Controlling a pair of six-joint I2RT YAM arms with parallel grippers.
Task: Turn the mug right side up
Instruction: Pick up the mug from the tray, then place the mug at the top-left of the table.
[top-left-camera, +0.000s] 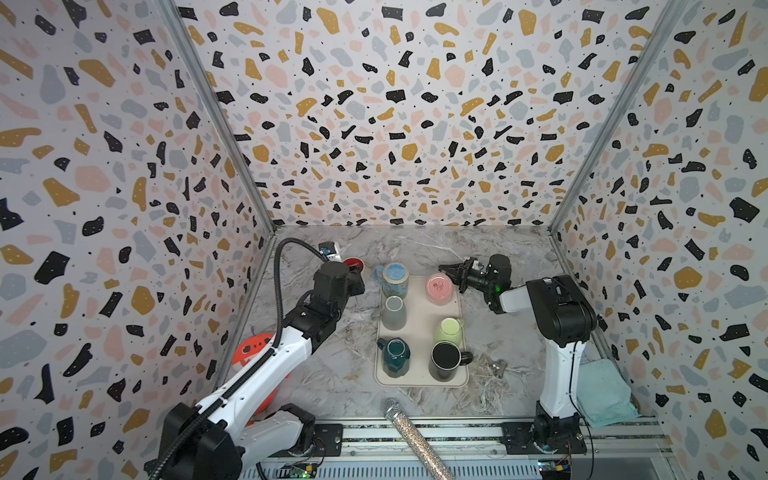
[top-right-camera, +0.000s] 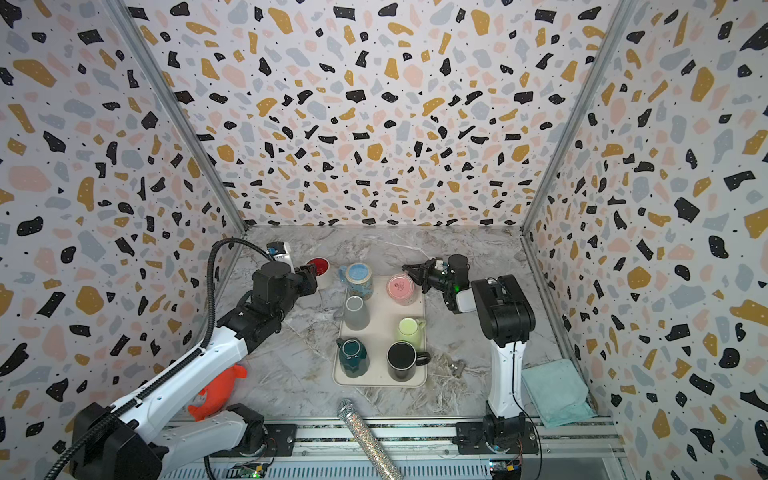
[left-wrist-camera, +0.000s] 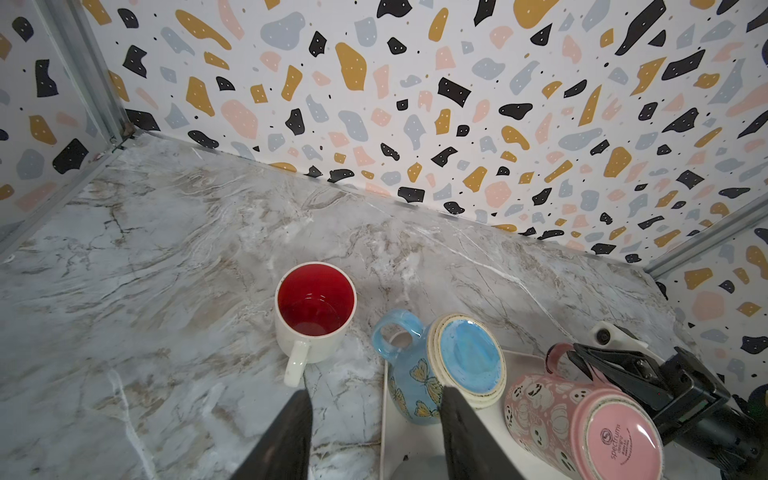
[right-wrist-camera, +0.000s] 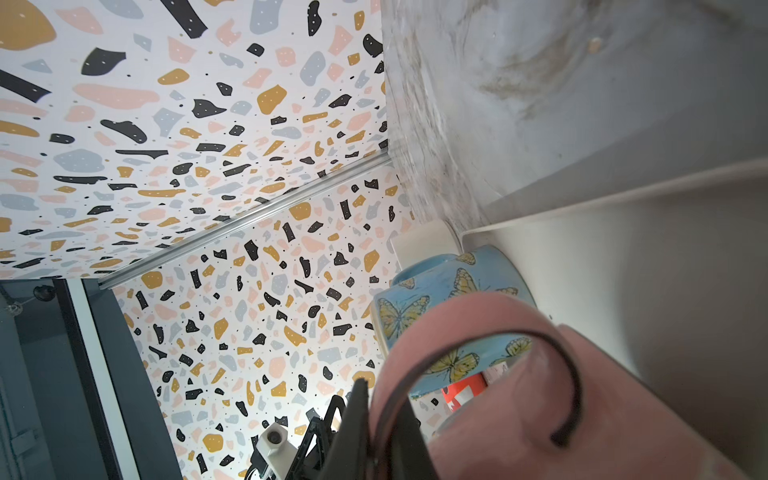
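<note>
Handle (right-wrist-camera: 469, 309) of the upside-down pink mug (top-left-camera: 439, 287) sits clenched in right end effector (top-left-camera: 452, 275); left end effector (left-wrist-camera: 376, 392) gapes empty.

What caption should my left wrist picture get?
Upright red-lined mug beside upside-down blue mug; right gripper grips handle of pink mug.

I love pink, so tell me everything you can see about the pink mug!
The pink mug looks ceramic, glossy, printed with little ghosts and pumpkins. It sits upside down, its logo-stamped base facing up, at a far corner of the beige tray. The right gripper is shut on its handle.
</note>
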